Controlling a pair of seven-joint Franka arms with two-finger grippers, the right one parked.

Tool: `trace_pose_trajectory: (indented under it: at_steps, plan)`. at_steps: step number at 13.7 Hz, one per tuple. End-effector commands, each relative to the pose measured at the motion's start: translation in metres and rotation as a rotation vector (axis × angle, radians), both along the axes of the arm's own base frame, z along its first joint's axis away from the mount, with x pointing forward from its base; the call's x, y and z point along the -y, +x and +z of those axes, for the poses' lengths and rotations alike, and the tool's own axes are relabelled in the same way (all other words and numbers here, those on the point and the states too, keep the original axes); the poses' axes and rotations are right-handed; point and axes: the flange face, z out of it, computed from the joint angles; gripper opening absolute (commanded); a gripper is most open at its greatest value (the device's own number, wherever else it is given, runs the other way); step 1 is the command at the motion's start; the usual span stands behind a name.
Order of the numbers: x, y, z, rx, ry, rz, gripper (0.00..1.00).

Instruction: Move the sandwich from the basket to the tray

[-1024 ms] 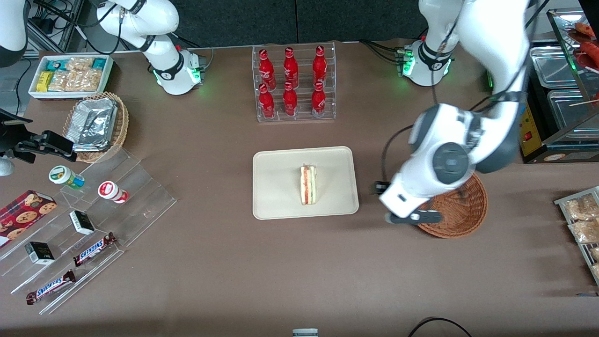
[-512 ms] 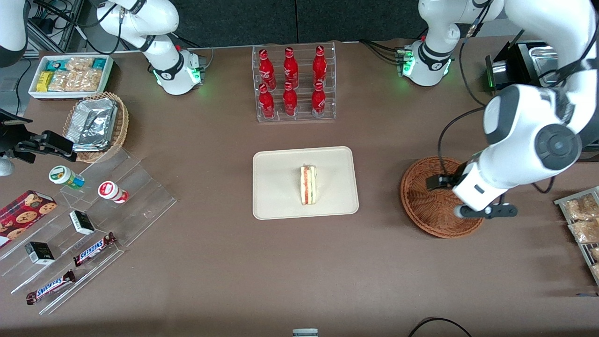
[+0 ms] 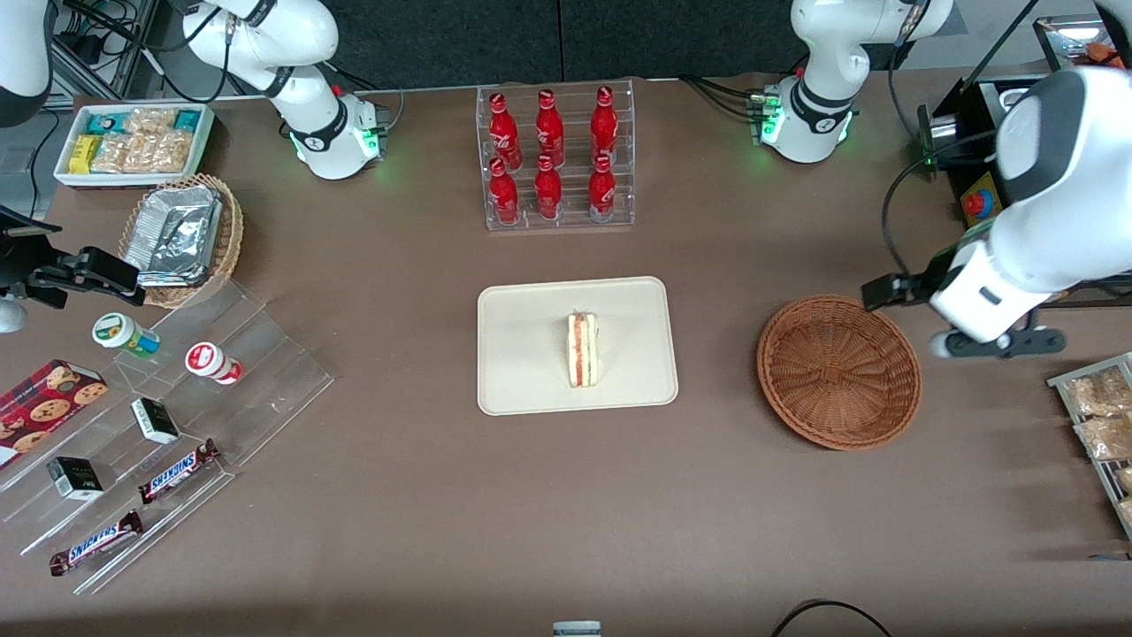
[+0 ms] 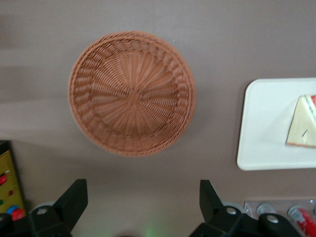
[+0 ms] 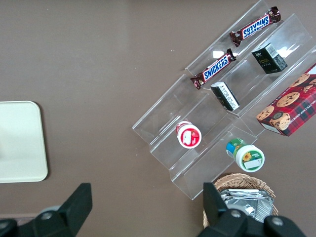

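White left arm bent at the elbow, forearm slanting down toward the working arm's end of the worktop. Black 2-finger tool (image 4: 140, 205) raised well above the worktop, fingers (image 4: 73, 200) spread wide apart, gripping nothing, pointing down.

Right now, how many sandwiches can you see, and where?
1. The sandwich lies on the tray. The basket holds none. The gripper is open above the table beside the basket.

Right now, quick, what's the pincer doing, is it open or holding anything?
Pincer: open and holding nothing, raised above the table beside the basket, toward the working arm's end. The sandwich lies on the tray.
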Motion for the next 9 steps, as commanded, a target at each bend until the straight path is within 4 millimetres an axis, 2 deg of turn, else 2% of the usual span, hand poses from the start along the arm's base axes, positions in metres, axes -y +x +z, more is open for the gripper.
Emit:
trace_pose_trajectory:
  at_steps: [1,3,5,9]
  plan:
    - [-0.017,-0.026,0.028,-0.007,0.02,-0.023,1.0]
    - [-0.023,-0.037,0.045,-0.004,0.023,-0.013,1.0]
    - [-0.018,-0.046,0.06,0.01,0.03,-0.021,1.0]
    - [-0.019,-0.051,0.064,0.01,0.052,-0.02,1.0]
